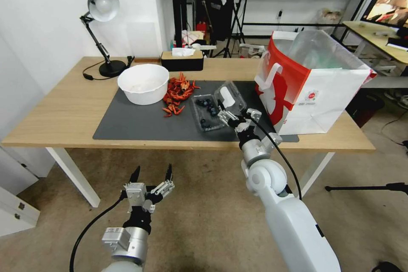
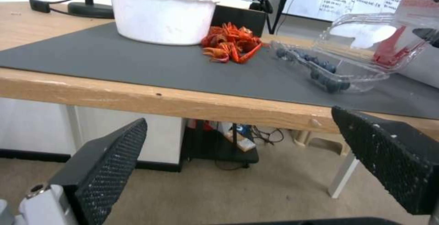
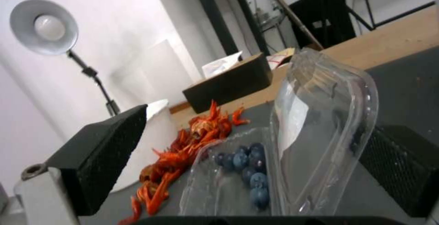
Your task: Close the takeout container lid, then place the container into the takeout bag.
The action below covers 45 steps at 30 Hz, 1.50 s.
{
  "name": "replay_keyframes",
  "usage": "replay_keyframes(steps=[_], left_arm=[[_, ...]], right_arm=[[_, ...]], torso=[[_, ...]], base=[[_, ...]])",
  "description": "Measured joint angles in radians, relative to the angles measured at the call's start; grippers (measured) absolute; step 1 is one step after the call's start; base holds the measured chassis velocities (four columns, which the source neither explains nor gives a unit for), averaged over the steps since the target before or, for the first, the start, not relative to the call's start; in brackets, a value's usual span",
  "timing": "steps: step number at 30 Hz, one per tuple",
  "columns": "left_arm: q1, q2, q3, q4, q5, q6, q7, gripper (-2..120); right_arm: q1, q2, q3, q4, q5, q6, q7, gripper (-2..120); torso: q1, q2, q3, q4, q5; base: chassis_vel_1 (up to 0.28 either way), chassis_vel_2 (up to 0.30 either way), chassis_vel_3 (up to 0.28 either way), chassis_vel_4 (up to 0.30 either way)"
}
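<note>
Takeout packing task, early stage: the lid (image 1: 230,96) of the takeout container (image 1: 207,112) stands raised and tilted, not yet folded over the berry half, and the container has not been moved toward the takeout bag (image 1: 312,83); by this evidence both steps of the task remain to be done. The container lies on the dark grey mat (image 1: 127,123) near the middle of the wooden table (image 1: 63,106), just left of the bag and well apart from its opening. The berry half holds a small cluster of dark blueberries (image 3: 249,170); the lid, bearing a white oblong label, holds nothing. The bag stands upright at the right end of the table, its mouth open and its clear plastic liner showing; what lies inside cannot be told. A round white bowl (image 1: 143,83) stands at the far left of the mat, its contents not discernible, with a heap of red crayfish (image 1: 177,93) lying loose on the mat between bowl and container. The right gripper (image 1: 233,117) is at the near edge of the container with its fingers spread on either side of the raised lid, clamped on nothing. The left gripper (image 1: 152,175) hangs low before the table's near edge, fingers apart and empty.
</note>
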Motion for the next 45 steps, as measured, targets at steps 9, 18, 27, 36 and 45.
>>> replay_keyframes(steps=[9,18,27,36,45], left_arm=[[0.0,-0.002,0.0,0.001,0.004,-0.002,-0.001,100],[-0.002,-0.005,0.0,0.002,0.008,-0.004,-0.003,100],[-0.003,-0.007,0.001,0.006,0.009,-0.004,-0.003,100],[-0.006,-0.008,0.002,0.01,0.01,-0.004,-0.003,100],[-0.006,-0.007,0.002,0.014,0.009,-0.004,-0.003,100]], right_arm=[[0.033,-0.075,-0.014,-0.018,0.006,-0.039,-0.096,100],[0.087,-0.15,-0.033,-0.064,0.011,-0.045,-0.245,100],[0.152,-0.18,-0.066,-0.109,0.008,-0.054,-0.321,100],[0.22,-0.193,-0.118,-0.159,0.003,-0.063,-0.372,100],[0.273,-0.221,-0.18,-0.19,0.031,-0.085,-0.406,100]], torso=[[0.0,0.0,0.0,0.0,0.0],[0.0,0.0,0.0,-0.0001,0.0001],[0.0,0.0,0.0,0.0,0.0],[0.0,0.0,0.0,0.0,0.0],[0.0,0.0,0.0,-0.0001,-0.0001]], base=[[0.0,0.0,0.0,0.0],[0.0,0.0,0.0,0.0],[0.0,0.0,0.0,0.0],[0.0,0.0,0.0,0.0],[0.0,0.0,0.0,0.0]])
